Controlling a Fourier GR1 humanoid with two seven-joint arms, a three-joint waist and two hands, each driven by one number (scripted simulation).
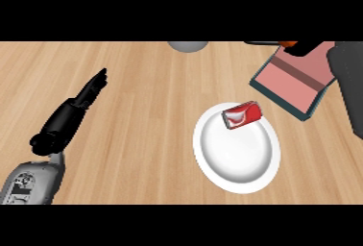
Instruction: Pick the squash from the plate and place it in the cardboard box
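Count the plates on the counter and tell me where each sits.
1. The white plate lies right of centre on the wooden counter, with a red can lying on its upper rim. None seems hidden.

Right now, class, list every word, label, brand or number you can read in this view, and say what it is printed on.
No readable text anywhere.
Red can on the white plate: white swirl marking only, no legible letters.
Box: a dark stripe, no words.
Left forearm: small dark markings, too blurred to read.
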